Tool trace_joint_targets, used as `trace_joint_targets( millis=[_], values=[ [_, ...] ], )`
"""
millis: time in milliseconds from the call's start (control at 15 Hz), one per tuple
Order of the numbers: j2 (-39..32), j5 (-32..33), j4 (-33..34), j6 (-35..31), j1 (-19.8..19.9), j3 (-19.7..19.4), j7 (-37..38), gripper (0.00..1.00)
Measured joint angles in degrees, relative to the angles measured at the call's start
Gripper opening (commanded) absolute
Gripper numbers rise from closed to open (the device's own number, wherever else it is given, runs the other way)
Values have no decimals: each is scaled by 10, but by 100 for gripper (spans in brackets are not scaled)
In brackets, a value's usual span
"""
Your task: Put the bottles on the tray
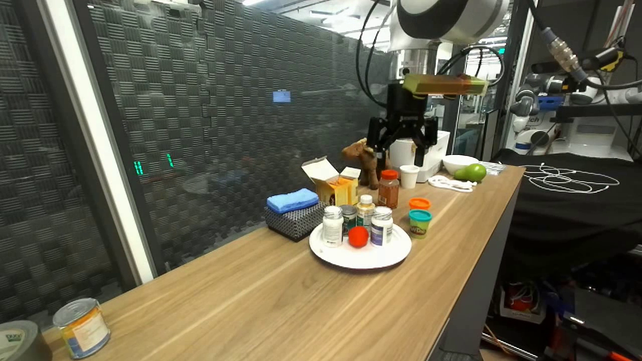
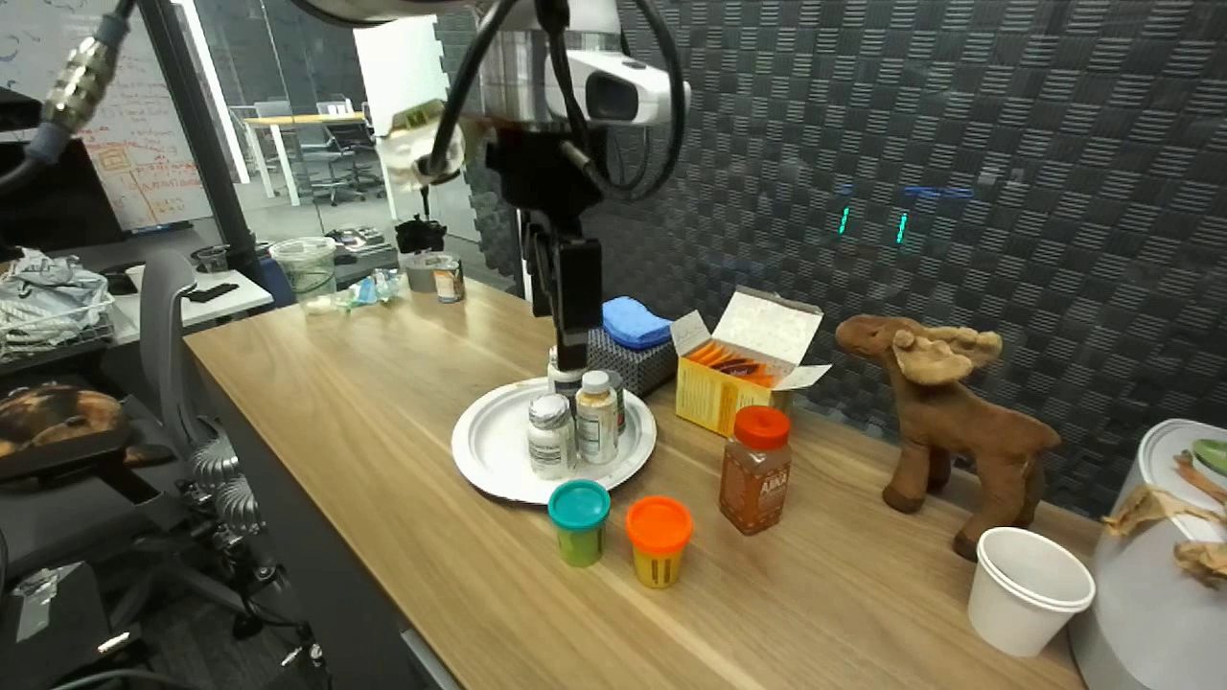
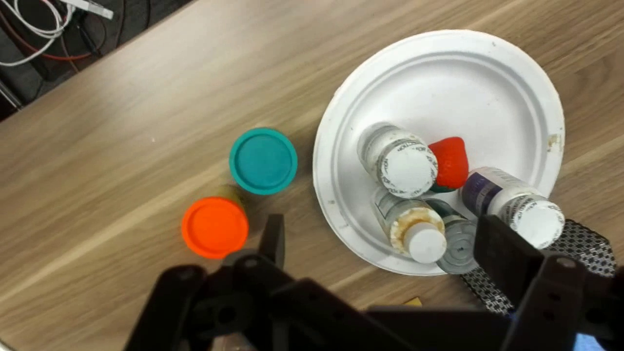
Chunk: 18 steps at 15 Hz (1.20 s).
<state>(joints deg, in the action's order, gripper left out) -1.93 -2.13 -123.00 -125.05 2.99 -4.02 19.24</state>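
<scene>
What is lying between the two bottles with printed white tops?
In the wrist view, a red object lies on the plate between the left bottle and the right bottle.

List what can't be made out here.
Mesh box, wrist view: partly behind the gripper.
Rear bottle, in an exterior view: mostly behind gripper and front bottles.
Dark jar, in an exterior view: mostly behind a front bottle.
Tape roll, in an exterior view: cut off by edges.
</scene>
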Motion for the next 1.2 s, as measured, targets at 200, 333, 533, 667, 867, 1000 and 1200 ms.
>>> trace_joint_targets(
  millis=[200,333,533,667,867,1000,1200],
  values=[
    [0,-10,-34,-29,13,-10,32,100],
    [-2,-10,-52,-46,21,-17,51,100],
    [-11,-10,-62,-52,27,-25,72,100],
    [-22,-10,-62,-58,29,-29,84,100],
    [-42,-3,-60,-74,29,-32,106,100],
    [-57,6,-54,-85,29,-35,122,100],
    [-81,23,-39,-94,29,-42,148,100]
  ],
)
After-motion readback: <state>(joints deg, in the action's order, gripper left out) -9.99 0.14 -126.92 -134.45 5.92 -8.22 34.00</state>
